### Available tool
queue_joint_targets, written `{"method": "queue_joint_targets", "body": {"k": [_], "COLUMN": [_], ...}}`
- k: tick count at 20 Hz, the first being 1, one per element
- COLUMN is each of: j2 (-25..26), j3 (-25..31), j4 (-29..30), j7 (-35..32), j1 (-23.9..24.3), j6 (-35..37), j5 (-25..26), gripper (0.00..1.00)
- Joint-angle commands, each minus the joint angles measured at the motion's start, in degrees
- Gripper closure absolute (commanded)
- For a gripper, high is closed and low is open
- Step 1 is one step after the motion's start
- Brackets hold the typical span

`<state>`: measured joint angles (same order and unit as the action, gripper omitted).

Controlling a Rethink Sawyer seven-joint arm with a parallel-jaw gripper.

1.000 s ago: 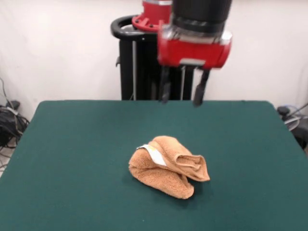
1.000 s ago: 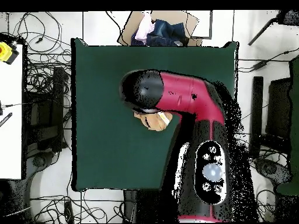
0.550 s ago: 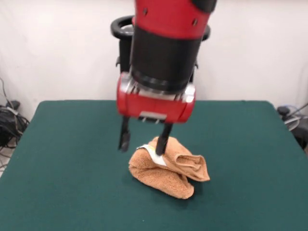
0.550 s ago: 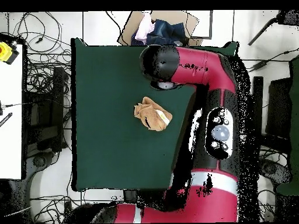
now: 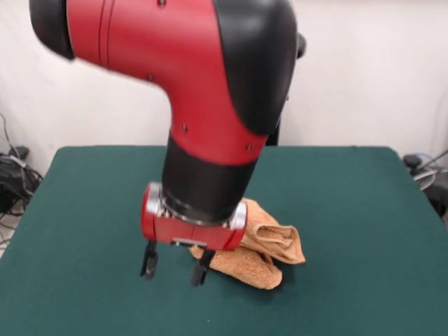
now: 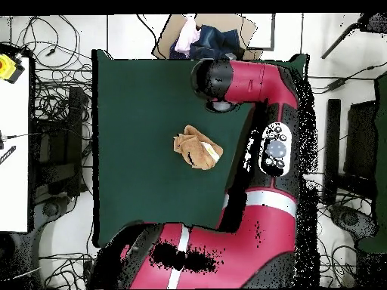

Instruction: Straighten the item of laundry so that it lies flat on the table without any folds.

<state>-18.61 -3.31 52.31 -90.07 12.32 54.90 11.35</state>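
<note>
The item of laundry (image 5: 269, 241) is an orange-tan towel, crumpled into a folded heap near the middle of the dark green table (image 5: 350, 189). My gripper (image 5: 175, 268) hangs low over the table at the heap's front left, open, with nothing between its fingers. Its left finger (image 5: 201, 267) hangs in front of the heap's left edge, and its right finger (image 5: 148, 263) is over bare felt. The red wrist hides the heap's left part. In the overhead view the towel (image 6: 196, 148) lies mid-table (image 6: 136, 113), and the arm's head (image 6: 219, 81) hides the gripper.
Cables (image 5: 14, 175) trail off the table's left side in the front view. In the overhead view a cardboard box of clothes (image 6: 204, 36) sits past one table edge and a white bench (image 6: 13, 136) stands beside another. The arm's body (image 6: 264, 174) covers one table side.
The arm has swung lower and toward the front-view camera. The gripper dropped from over the towel's white tag to low over the table at the heap's front left, staying open.
</note>
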Motion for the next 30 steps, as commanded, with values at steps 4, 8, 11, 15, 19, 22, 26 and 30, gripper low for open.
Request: {"method": "queue_joint_targets", "body": {"k": [4,8,11,15,19,22,26,30], "j2": [5.0,5.7,8.3,12.6,16.3,19.5,22.4,23.2], "j3": [0.5,0.6,0.6,0.2,0.3,1.6,2.2,1.9], "j4": [2.8,2.5,1.7,-2.5,-7.1,-11.0,-14.5,-15.6], "j7": [-13.5,-12.8,-12.2,-12.4,-11.3,-9.8,-9.0,-9.0], "j1": [-1.6,-1.3,-0.9,-0.3,0.7,2.0,2.8,2.9], "j6": [-7.6,-8.0,-10.5,-12.0,-11.0,-11.3,-10.9,-10.2], "j5": [0.1,-0.5,0.3,0.3,-0.3,-0.8,-1.1,-1.7], "gripper": [0.00,0.00,0.00,0.00,0.00,0.00,0.00,0.00]}}
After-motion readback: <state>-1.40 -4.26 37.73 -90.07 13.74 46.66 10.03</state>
